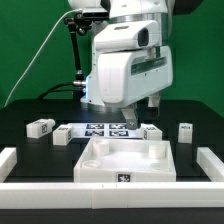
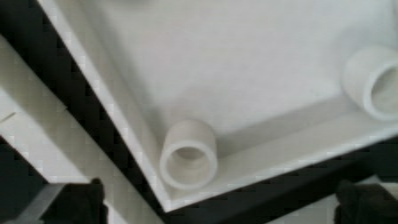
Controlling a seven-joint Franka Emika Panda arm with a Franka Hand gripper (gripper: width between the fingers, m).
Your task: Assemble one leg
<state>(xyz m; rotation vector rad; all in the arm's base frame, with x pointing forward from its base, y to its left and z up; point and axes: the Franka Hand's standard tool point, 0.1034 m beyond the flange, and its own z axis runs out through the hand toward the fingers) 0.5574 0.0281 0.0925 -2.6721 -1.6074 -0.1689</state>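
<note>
Several small white legs with marker tags lie on the black table in the exterior view: two at the left (image 1: pixel 41 126) (image 1: pixel 62 134) and two at the right (image 1: pixel 152 132) (image 1: pixel 185 131). My gripper (image 1: pixel 128 117) hangs low over the far edge of the large white square tray-like piece (image 1: pixel 100 170), near one of the legs. In the wrist view my gripper (image 2: pixel 214 210) is open and empty, its dark fingertips (image 2: pixel 63 205) wide apart. Below it are the tray piece's rim (image 2: pixel 107 110) and a round corner socket (image 2: pixel 187 160). No leg shows in the wrist view.
The marker board (image 1: pixel 100 129) lies on the table behind the tray piece. White border rails run along the exterior view's left (image 1: pixel 18 168), right (image 1: pixel 210 165) and front. A second socket (image 2: pixel 374 85) shows in the wrist view.
</note>
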